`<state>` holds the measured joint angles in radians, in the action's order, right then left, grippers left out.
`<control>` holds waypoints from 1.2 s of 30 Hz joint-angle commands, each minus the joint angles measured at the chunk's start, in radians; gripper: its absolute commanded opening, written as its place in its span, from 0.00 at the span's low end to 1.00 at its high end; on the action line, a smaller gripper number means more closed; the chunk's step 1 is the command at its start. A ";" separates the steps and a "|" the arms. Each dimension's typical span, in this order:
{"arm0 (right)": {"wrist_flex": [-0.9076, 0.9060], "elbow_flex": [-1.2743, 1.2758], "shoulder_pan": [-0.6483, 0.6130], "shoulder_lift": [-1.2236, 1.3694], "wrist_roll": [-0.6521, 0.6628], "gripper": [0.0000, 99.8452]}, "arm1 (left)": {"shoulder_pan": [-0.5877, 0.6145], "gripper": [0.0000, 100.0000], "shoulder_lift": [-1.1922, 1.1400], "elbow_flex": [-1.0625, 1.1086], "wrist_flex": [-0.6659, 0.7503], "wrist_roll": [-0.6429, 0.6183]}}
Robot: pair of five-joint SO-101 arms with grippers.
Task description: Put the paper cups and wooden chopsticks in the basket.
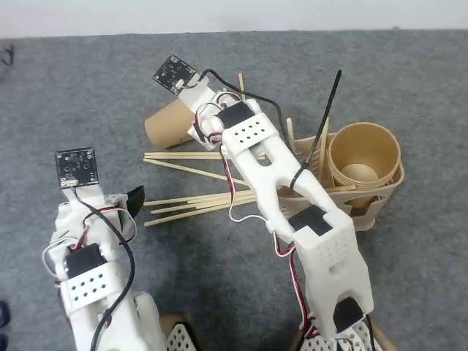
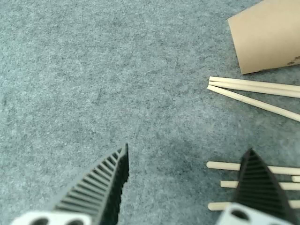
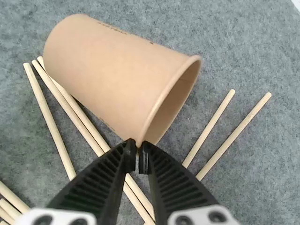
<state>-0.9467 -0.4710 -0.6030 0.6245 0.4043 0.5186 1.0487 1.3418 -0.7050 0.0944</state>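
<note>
The right arm stretches diagonally across the grey felt mat [image 1: 88, 88], from the near edge towards the far side. Its right gripper [image 3: 137, 149] is closed with its black ribbed fingers [image 3: 110, 176] pinching the lower rim of the lying paper cup [image 3: 112, 79]. The left arm stays low at the near left corner. Its left gripper [image 2: 187, 149] hovers over bare mat with the jaws spread wide and nothing between them. A line of small dark print runs along the side of the lying cup, too fine to read. This cup is plain brown paper with a rolled rim. It rests on its side just beyond several loose wooden chopsticks [image 1: 197, 205], which are pale round sticks fanned out over the mat between the two arms. To the right, partly behind the right arm, stands the pale slatted basket [image 1: 380, 201]. It holds an upright paper cup [image 1: 363, 157], and a few basket chopsticks [image 1: 325, 139] lean inside next to that cup.
</note>
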 commanded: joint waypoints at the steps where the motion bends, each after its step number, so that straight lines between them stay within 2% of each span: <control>1: -0.019 -0.011 -0.015 0.022 0.012 0.01 | -0.002 0.35 -0.002 -0.008 0.021 -0.009; 21: -0.348 -0.009 -0.022 -0.495 0.014 0.01 | -0.002 0.35 -0.002 -0.007 0.023 -0.011; 27: -0.518 -0.005 -0.068 -0.506 0.014 0.01 | 0.000 0.35 -0.002 0.004 0.043 -0.011; 31: -0.544 0.006 -0.064 -0.478 0.014 0.01 | 0.000 0.35 -0.002 0.004 0.041 -0.011; 34: -0.513 0.006 -0.016 -0.441 0.015 0.04 | 0.000 0.35 -0.002 0.004 0.041 -0.011; 36: -0.470 0.006 0.028 -0.417 0.009 0.14 | 0.000 0.35 -0.002 0.004 0.041 -0.011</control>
<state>-1.4622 -0.4526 -0.6306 0.2025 0.4074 0.5186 1.0487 1.3525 -0.6836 0.0944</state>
